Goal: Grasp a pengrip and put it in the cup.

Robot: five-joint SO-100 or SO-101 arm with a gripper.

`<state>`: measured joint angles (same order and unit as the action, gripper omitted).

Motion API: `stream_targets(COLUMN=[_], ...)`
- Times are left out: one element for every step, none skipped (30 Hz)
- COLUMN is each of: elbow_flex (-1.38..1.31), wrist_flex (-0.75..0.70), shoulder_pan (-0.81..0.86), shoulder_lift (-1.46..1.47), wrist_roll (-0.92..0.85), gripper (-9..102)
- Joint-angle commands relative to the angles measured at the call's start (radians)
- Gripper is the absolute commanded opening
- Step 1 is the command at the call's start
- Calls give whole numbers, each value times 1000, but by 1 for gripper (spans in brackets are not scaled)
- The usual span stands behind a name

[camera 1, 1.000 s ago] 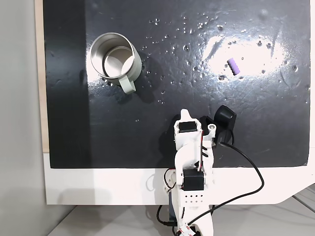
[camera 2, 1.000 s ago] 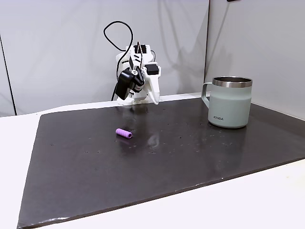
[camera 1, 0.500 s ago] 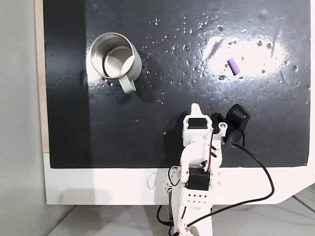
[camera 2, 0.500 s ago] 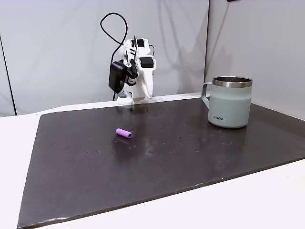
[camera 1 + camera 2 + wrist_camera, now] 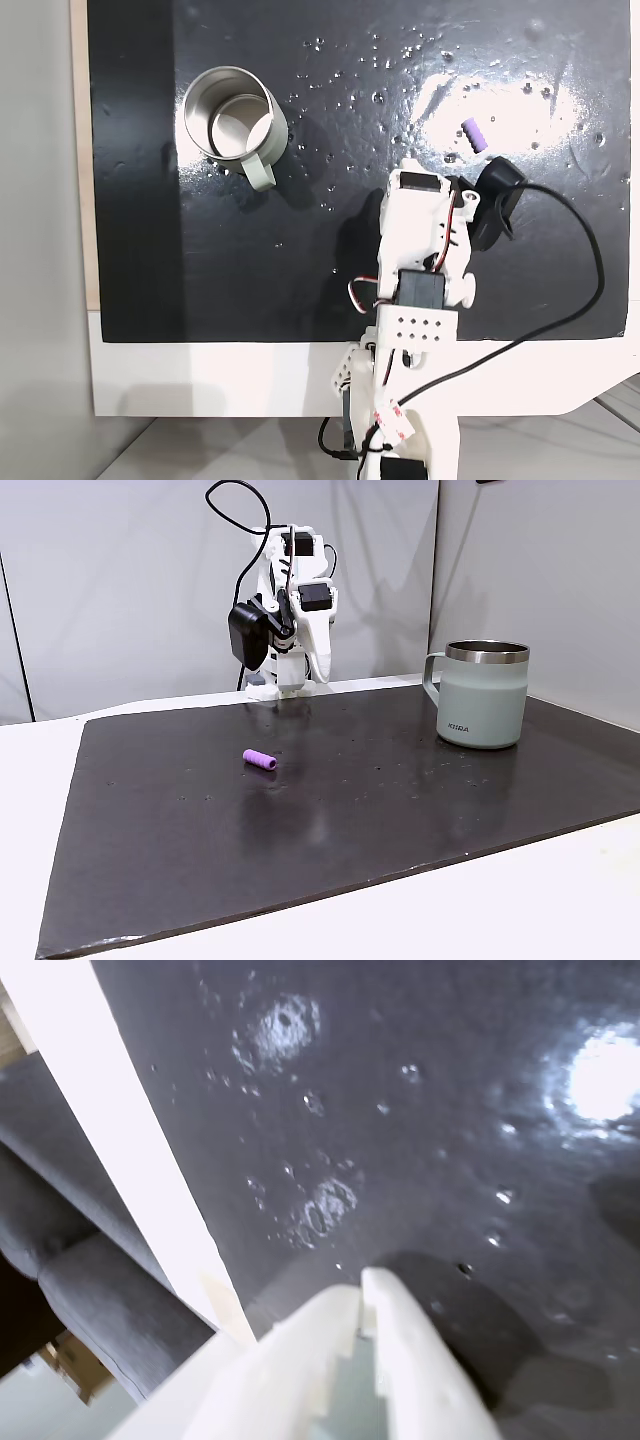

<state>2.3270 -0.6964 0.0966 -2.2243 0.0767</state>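
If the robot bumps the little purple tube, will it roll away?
Probably. The pengrip is a small cylinder lying on its side on the smooth, shiny mat, so a nudge could roll it. It looks tiny and light, likely easy to knock.

end effector (image 5: 362, 1295) base probably cropped

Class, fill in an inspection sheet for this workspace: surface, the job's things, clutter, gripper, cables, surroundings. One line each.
Surface: black mat, glossy, speckled with small marks, on a white table.
Job's things: pengrip lying on its side on the mat, untouched; cup upright, apart from it, nothing inside in a fixed view.
Clutter: nothing seen.
Gripper: gripper above the mat, shut, holding nothing.
Cables: black cable looping from the arm.
Surroundings: plain grey wall.
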Motion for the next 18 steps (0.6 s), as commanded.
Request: stream_targets(elbow_flex=[-216,-253,-288,-316,-337,-354,-368,-380,-393,-407,-423,-443,-466,-492,-518,-548,-578,-612], wrist_flex=[9,2,-9,-20,-29,-38,-44,-46,-46,-46,-51,-57,-63,-71,-77,-83,-92,-101], shoulder_pan=[38,51,61,74,87,103,120,135,150,164,176,190,204,218,232,245,255,262], shoulder_lift=[176,216,253,284,308,330,350,368,387,410,433,457,482,508,537,566,598,630], wrist_roll=[54,69,84,100,114,124,132,135,135,135,135,137,138,138,140,140,140,138], gripper=[1,1,1,1,1,1,1,1,1,1,1,1,2,2,2,3,3,4])
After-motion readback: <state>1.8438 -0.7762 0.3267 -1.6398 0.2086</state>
